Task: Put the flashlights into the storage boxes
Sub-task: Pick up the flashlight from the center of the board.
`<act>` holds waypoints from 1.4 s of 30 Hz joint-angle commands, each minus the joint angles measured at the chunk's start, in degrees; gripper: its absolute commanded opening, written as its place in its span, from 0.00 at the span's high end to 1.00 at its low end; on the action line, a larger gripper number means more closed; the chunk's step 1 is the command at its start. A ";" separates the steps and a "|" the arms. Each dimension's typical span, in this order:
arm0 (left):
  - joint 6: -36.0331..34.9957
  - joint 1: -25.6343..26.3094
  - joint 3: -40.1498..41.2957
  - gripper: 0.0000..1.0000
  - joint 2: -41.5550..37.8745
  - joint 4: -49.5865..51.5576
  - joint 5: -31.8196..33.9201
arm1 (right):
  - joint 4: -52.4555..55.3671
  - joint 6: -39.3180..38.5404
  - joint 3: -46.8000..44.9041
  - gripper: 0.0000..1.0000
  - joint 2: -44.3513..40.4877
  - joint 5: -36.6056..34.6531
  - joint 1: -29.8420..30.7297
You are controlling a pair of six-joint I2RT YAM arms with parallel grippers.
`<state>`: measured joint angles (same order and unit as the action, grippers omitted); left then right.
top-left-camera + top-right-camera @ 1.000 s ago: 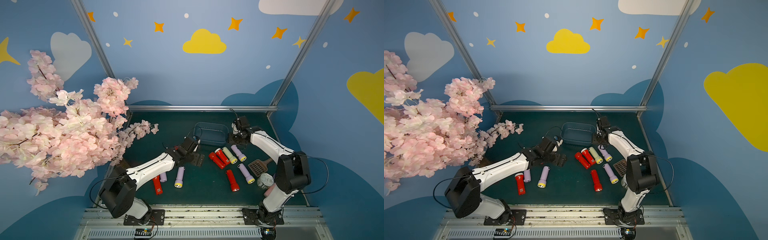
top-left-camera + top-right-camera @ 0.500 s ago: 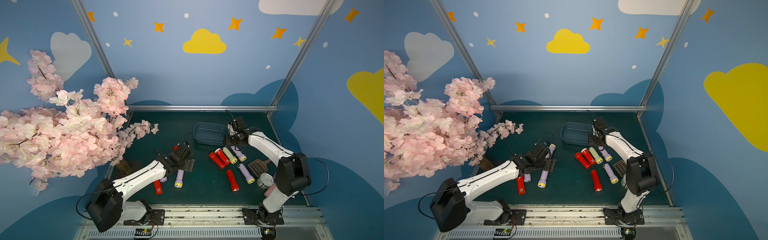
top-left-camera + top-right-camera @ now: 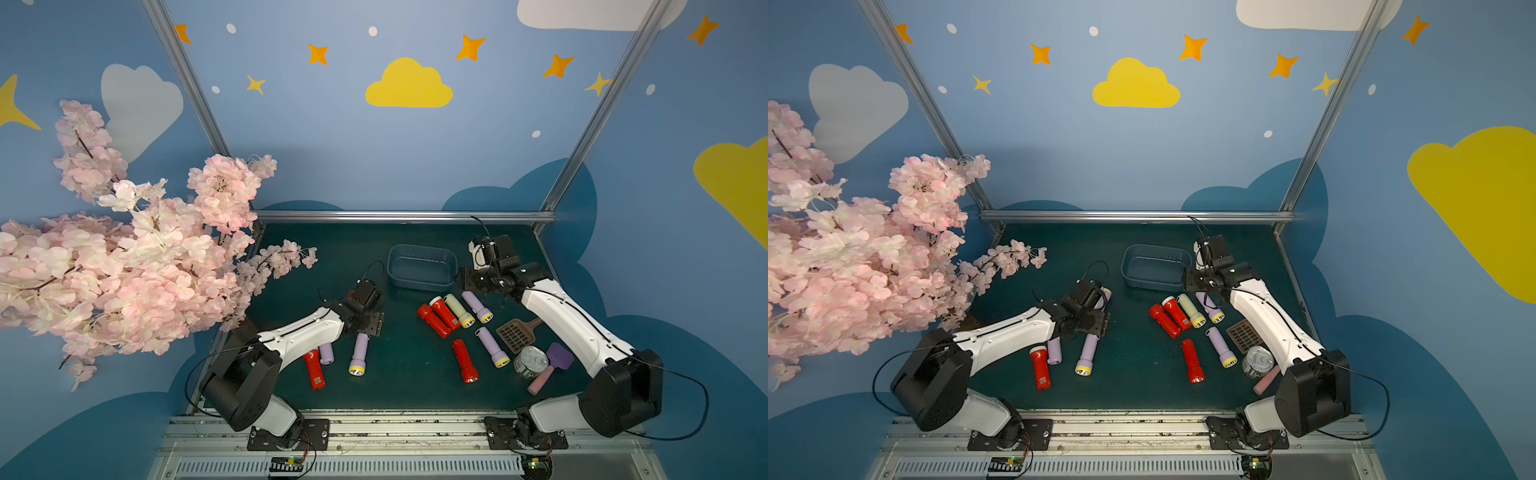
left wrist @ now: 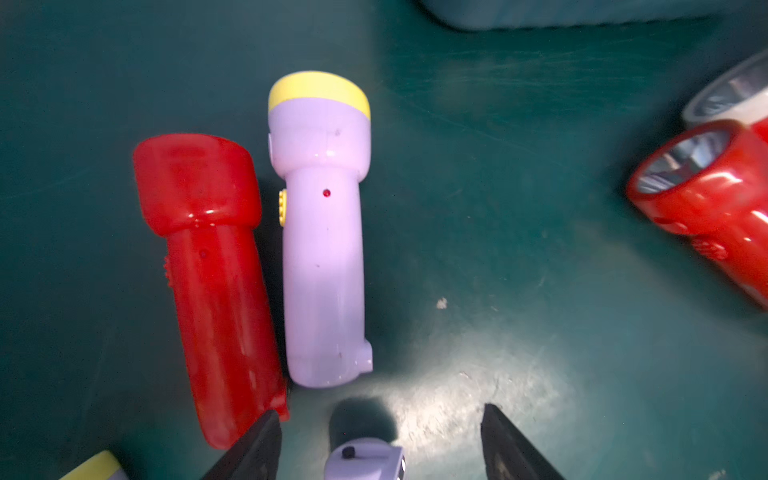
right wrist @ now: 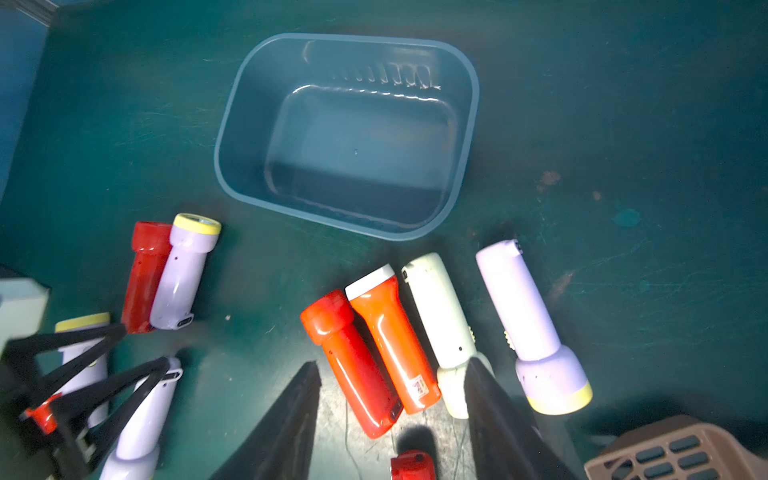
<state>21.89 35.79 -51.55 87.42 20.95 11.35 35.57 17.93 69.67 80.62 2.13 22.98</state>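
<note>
The storage box (image 3: 419, 270) (image 5: 349, 137) is a dark blue-grey bin standing empty at the back middle. Several flashlights lie loose on the green mat. My left gripper (image 3: 366, 327) (image 4: 380, 413) is open, its fingers either side of the tail of a lilac flashlight (image 3: 359, 353) (image 4: 365, 457), with gaps on both sides. Just beyond it lie a red flashlight (image 4: 208, 270) and a lilac one (image 4: 320, 228). My right gripper (image 3: 467, 282) (image 5: 392, 363) is open and empty above the tails of a red pair (image 5: 370, 353), next to the pale yellow one (image 5: 440, 316).
A brown slotted scoop (image 3: 515, 332), a silver tin can (image 3: 531, 361), a pink cylinder (image 3: 540, 380) and a purple piece (image 3: 559, 357) sit at the front right. A pink blossom branch (image 3: 145, 257) overhangs the mat's left edge. More flashlights (image 3: 465, 359) lie mid-mat.
My left gripper has come forward and left from beside the box to over the lilac flashlight, and its jaws have narrowed. My right gripper has shifted slightly near the box corner.
</note>
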 commanded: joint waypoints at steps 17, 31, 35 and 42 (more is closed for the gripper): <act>-2.64 -2.57 -7.37 0.25 6.38 1.54 -1.69 | 3.69 -1.32 -2.98 0.44 -1.08 2.04 0.41; -2.61 -2.91 -6.55 0.01 2.57 1.10 -7.45 | 4.60 -2.64 -7.30 0.49 2.92 3.49 9.16; -2.84 -2.77 -4.42 0.01 -2.06 -0.75 -11.17 | 5.40 -3.23 -6.78 0.53 5.95 4.29 10.55; -1.32 -2.66 0.06 0.01 -9.60 -1.82 -10.73 | 5.35 -3.09 -8.48 0.60 9.90 2.90 13.28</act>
<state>19.94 33.12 -53.25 80.09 19.49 1.89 39.44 14.98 62.02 89.73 5.58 35.18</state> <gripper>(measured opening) 0.992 0.405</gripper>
